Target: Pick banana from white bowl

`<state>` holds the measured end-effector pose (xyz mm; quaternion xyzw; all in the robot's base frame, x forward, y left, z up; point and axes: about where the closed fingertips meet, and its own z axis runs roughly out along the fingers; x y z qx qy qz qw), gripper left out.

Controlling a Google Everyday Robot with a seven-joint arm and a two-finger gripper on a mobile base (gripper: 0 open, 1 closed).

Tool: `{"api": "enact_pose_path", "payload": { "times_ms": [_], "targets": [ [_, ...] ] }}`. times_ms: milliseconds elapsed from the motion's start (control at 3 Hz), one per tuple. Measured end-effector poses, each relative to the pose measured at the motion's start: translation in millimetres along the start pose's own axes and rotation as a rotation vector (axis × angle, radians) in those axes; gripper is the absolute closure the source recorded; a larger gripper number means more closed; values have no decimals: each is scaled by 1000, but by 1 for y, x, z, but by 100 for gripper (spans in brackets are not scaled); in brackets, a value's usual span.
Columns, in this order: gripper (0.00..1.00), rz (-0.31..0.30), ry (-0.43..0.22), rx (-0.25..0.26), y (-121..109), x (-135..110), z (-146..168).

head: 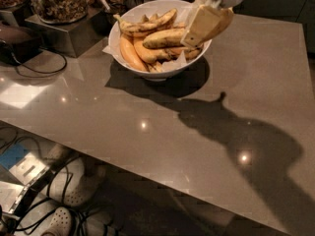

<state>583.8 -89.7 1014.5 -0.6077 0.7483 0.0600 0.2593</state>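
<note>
The white bowl (147, 68) stands at the back of the grey table and is lined with white paper. It holds several bananas. The longest banana (147, 24), yellow with brown flecks, is held in my gripper, sticking out on both sides. Shorter smooth orange-yellow bananas (129, 53) lie below it. My gripper (206, 24), cream-coloured under a white wrist, hangs over the bowl's right rim, just above and right of the pile. It hides the bananas on that side.
Glass jars of nuts (59, 1) stand on a metal box (64, 36) at the back left. A dark device with a black cable (29, 58) lies at the left. The table's front edge (123, 168) runs diagonally; cables and shoes lie on the floor below.
</note>
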Motion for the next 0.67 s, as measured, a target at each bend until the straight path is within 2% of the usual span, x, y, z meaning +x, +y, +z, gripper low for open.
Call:
{"api": "enact_pose_path", "payload": {
  "times_ms": [333, 667],
  "targets": [
    [100, 47, 1, -4, 33, 12, -22],
    [100, 51, 2, 1, 38, 13, -27]
  ]
}}
